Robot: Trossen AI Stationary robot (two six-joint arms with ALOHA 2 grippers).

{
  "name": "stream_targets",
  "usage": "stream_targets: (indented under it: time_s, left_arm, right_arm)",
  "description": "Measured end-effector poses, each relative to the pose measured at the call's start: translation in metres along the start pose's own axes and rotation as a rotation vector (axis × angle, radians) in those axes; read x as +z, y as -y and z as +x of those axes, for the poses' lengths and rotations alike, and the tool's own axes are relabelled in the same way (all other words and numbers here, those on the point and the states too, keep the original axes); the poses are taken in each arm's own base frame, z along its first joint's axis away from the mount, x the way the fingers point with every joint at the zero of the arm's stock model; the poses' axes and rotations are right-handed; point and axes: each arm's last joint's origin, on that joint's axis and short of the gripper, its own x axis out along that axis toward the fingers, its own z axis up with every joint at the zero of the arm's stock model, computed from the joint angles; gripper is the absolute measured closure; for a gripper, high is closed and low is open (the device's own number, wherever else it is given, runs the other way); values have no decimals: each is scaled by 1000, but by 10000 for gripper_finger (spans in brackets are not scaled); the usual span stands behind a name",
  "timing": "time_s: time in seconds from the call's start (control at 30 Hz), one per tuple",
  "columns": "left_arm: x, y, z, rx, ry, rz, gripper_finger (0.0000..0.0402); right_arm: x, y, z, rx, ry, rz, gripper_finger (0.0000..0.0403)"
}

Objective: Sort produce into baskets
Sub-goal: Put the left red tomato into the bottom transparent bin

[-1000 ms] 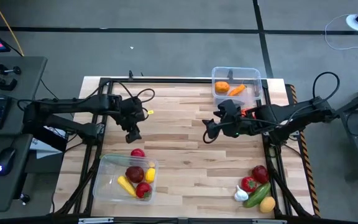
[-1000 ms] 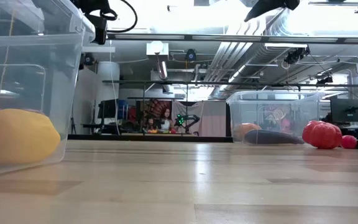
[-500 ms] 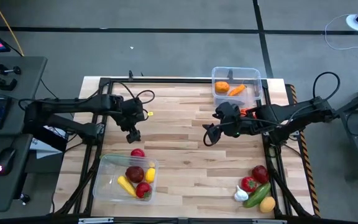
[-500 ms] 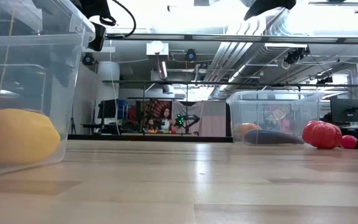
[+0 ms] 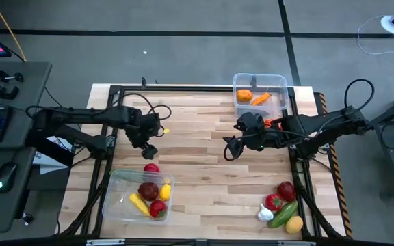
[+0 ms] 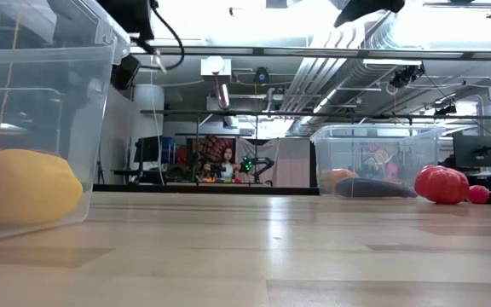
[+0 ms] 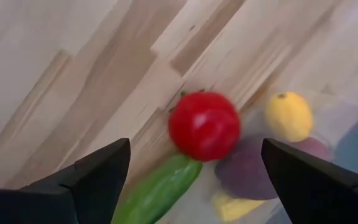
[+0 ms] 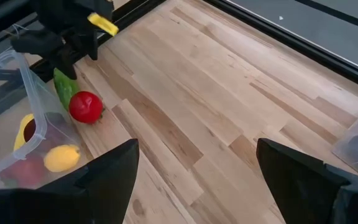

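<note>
No legible writing on produce [image 5: 152, 167] or baskets [image 5: 118, 198].

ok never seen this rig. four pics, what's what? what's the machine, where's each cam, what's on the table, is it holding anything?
It is a robot with two dark arms at a wooden table, each ending in a two-finger pincer.

The high view looks straight down. The low view sits at table height. The two wrist views each look out past that arm's own fingers.

The left pincer hangs open over a red tomato and a green cucumber lying beside the near clear tub, which holds red, yellow and purple pieces. The right pincer waits open over mid-table. Neither holds anything.

The far clear tub holds orange pieces. A loose pile of red, green, white and yellow produce lies at the table's near right corner.
</note>
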Motion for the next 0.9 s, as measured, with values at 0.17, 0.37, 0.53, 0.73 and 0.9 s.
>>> stream_targets:
  time_s: [0.17,0.37,0.53,0.73,0.9]
  left_arm:
    - [12,-1,19,33,-83,-48,50]
    - [20,1,41,33,-199,-75,50]
    - [25,5,49,13,-204,-67,50]
    - [22,11,55,9,-233,-65,50]
    - [20,14,61,26,-258,-60,51]
  right_arm:
    - [0,0,0,5,4,4,87]
    - [0,-1,0,5,3,13,87]
    - [0,0,0,6,2,27,87]
    - [0,-1,0,9,-1,29,87]
    - [0,-1,0,24,-17,27,87]
